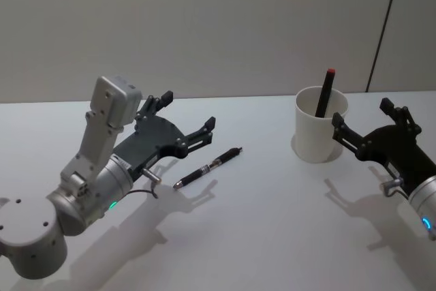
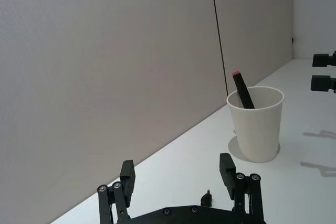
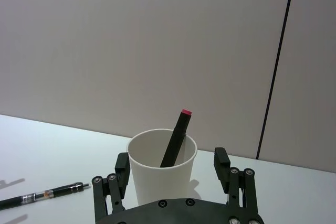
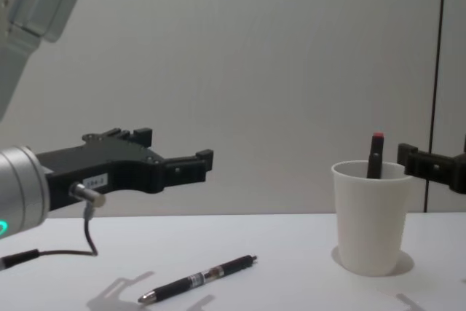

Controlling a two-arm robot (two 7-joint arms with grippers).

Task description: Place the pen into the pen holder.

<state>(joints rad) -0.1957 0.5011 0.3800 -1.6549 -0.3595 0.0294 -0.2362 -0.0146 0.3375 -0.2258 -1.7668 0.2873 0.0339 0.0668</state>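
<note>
A black pen (image 1: 208, 167) with a silver band lies flat on the white table, also seen in the chest view (image 4: 200, 280). The pen holder (image 1: 320, 127), a white paper cup, stands upright at the right with a black red-capped marker (image 1: 325, 90) leaning inside. My left gripper (image 1: 189, 110) hovers open above the table just left of the pen, with nothing between its fingers. My right gripper (image 1: 361, 114) is open just right of the cup, its fingers level with the cup's rim (image 3: 160, 174).
The white table (image 1: 259, 236) meets a plain grey wall at its far edge. A dark vertical seam (image 1: 381, 32) runs down the wall at the right. Open tabletop lies between the pen and the cup.
</note>
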